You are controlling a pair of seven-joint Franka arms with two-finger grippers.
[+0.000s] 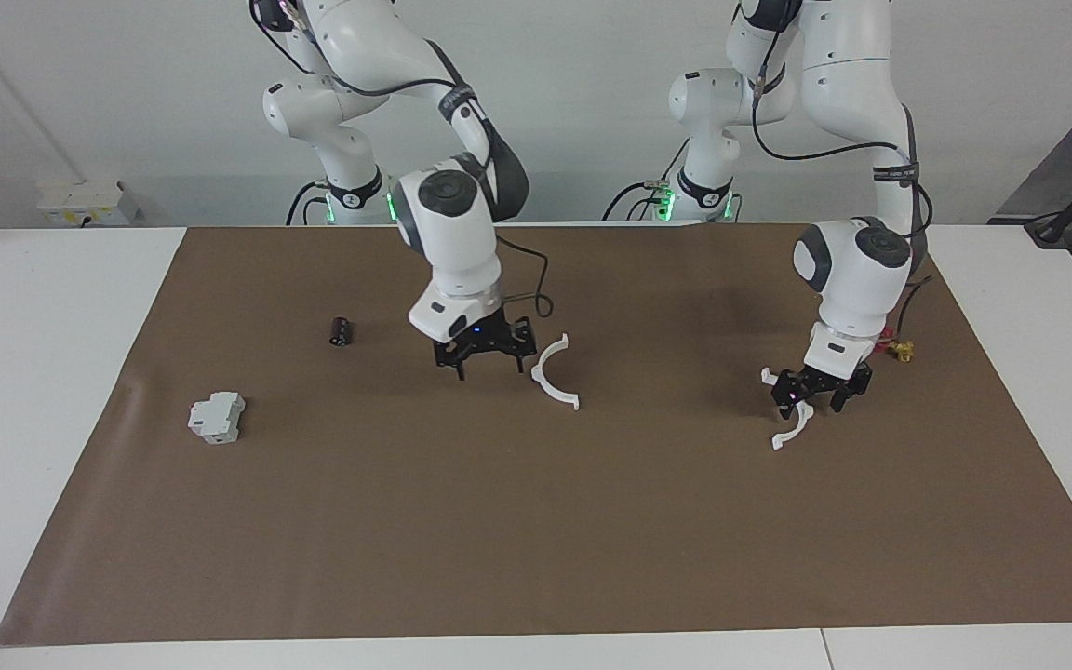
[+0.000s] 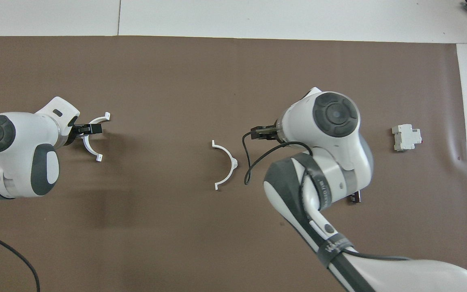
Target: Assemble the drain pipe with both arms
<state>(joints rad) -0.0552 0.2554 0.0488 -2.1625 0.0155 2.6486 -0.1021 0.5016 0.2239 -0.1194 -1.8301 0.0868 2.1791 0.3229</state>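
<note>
The right tool (image 1: 485,351), jaws apart, hangs just beside one freed half-ring (image 1: 556,374). The left tool (image 1: 819,386), jaws apart, straddles the other half-ring (image 1: 794,422); it must clamp next.

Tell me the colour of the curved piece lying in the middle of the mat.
White; the curved piece shows best in the overhead view.

Pale grey boxy plastic block (image 1: 216,417) and small black cylinder (image 1: 341,331) lying apart on brown paper mat (image 1: 499,540); small red-and-brass fitting (image 1: 897,348) near mat edge.
</note>
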